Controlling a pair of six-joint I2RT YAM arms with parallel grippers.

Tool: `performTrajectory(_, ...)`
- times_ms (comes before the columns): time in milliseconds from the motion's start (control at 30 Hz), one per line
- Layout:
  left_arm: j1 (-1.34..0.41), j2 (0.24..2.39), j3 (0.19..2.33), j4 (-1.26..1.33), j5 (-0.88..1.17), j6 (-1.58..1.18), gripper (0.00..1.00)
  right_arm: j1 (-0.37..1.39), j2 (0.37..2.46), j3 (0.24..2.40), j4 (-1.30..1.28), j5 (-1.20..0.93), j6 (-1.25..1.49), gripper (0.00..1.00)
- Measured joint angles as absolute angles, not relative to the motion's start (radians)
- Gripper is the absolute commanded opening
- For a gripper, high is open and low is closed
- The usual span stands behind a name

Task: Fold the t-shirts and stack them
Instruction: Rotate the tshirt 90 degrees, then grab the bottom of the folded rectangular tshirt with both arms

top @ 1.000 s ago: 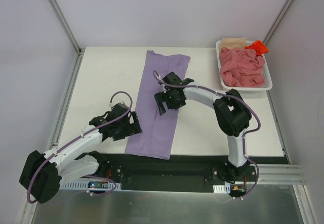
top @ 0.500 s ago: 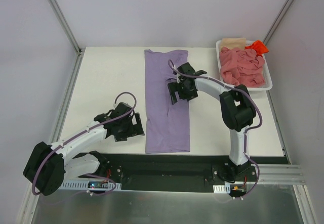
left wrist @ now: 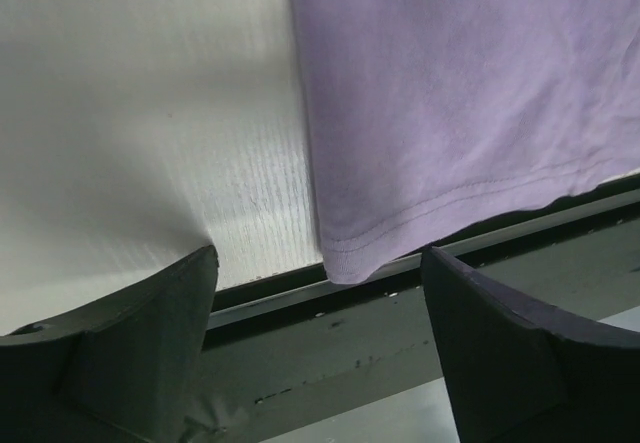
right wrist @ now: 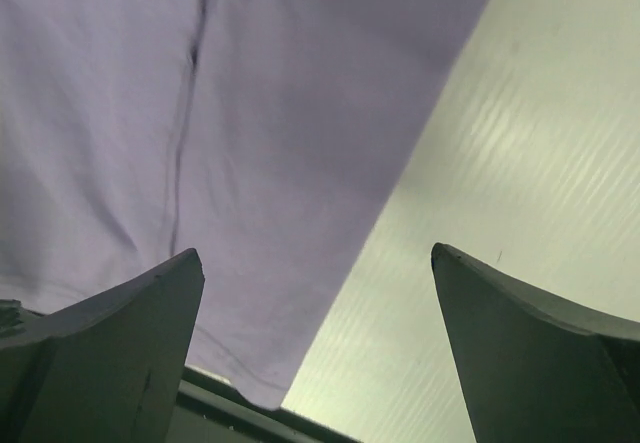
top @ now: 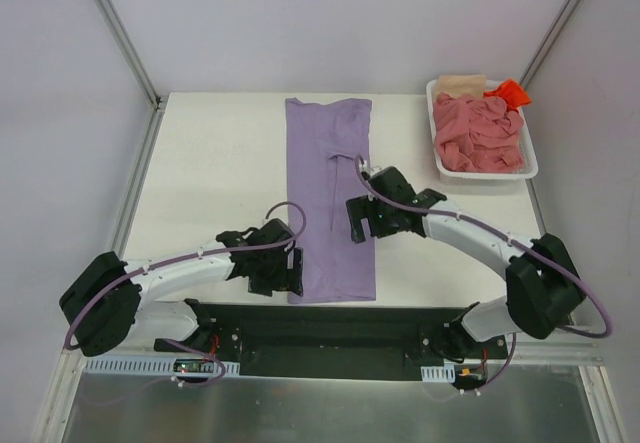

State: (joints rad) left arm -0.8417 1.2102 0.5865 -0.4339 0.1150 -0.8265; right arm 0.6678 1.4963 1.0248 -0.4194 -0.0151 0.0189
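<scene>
A lavender-purple t-shirt (top: 330, 193), folded into a long narrow strip, lies flat down the middle of the table from the far edge to the near edge. My left gripper (top: 288, 273) is open and empty at the strip's near left corner; the left wrist view shows that hem corner (left wrist: 350, 263) between the fingers. My right gripper (top: 366, 225) is open and empty over the strip's right edge; the shirt (right wrist: 250, 143) covers the left part of the right wrist view. A salmon-pink t-shirt (top: 480, 135), a beige one (top: 460, 84) and an orange-red one (top: 508, 92) lie crumpled in the basket.
A white plastic basket (top: 532, 168) stands at the table's far right corner. A black rail (top: 330, 315) runs along the table's near edge. Metal frame posts rise at the far corners.
The shirt has been straightened and narrowed into a strip. Both grippers have moved toward the near edge, the left one right to the near left corner, the right one down the right edge.
</scene>
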Motion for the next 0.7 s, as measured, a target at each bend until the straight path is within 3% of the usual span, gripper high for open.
performTrajectory(200,-0.921,1.251,0.594,-0.431,0.123,-0.834,0.49,0.71,1.378,0.796,-0.413,-0.003,0.119,0.99)
performTrajectory(433,-0.924,1.275,0.594,-0.432,0.121,-0.854,0.22,0.749,1.32,0.722,-0.401,-0.006,0.172,0.99)
performTrajectory(533,-0.924,1.276,0.594,-0.432,0.122,-0.867,0.02,0.768,1.302,0.704,-0.378,-0.02,0.184,0.99)
performTrajectory(700,-0.924,1.275,0.589,-0.432,0.121,-0.888,0.0,0.812,1.29,0.662,-0.377,-0.065,0.193,1.0)
